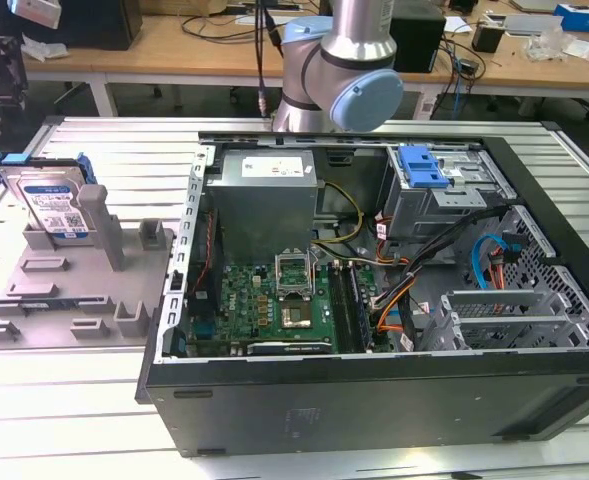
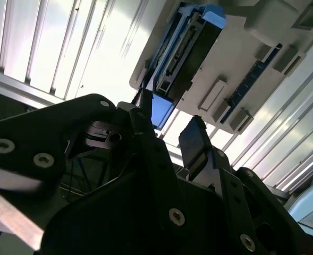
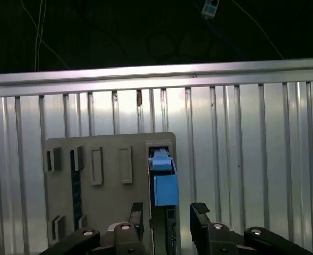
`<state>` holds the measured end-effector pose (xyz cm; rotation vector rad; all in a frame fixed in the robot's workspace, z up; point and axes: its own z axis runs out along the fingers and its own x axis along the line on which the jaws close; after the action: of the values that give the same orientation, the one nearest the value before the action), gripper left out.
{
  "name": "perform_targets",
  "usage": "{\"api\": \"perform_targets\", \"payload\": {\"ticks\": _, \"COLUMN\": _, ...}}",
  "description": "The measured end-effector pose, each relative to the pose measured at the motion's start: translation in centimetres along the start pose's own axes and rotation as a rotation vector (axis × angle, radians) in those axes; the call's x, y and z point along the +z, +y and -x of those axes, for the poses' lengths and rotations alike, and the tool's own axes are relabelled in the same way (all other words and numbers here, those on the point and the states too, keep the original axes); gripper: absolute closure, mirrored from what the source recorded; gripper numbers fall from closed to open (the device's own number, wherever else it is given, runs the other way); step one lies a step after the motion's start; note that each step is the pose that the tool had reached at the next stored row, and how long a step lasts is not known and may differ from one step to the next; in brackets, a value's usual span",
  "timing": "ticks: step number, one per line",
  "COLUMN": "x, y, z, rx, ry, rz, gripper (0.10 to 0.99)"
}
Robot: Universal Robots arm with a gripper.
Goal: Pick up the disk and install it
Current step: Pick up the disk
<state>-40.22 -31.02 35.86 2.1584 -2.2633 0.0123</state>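
The disk (image 1: 54,205) stood upright on the grey fixture plate (image 1: 69,285), beside the open computer case (image 1: 374,385). The gripper (image 3: 169,215) hung over its edge, fingers spread, holding nothing. Alignment seemed slightly off. A finger striking a blue rail could tip the disk.

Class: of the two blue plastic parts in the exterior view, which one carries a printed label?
The disk standing on the grey fixture plate; the blue bracket inside the computer case is plain.
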Motion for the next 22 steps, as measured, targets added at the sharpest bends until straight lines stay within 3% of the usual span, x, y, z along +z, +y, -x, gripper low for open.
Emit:
{"api": "perform_targets", "payload": {"ticks": 10, "x": 1.58, "y": 0.55, "z": 0.0, "rx": -0.02, "ry": -0.0034, "rz": 0.0, "gripper": 0.604}}
{"api": "perform_targets", "payload": {"ticks": 22, "x": 2.2, "y": 0.53, "z": -0.39, "rx": -0.023, "ry": -0.0033, "rz": 0.005, "gripper": 0.604}}
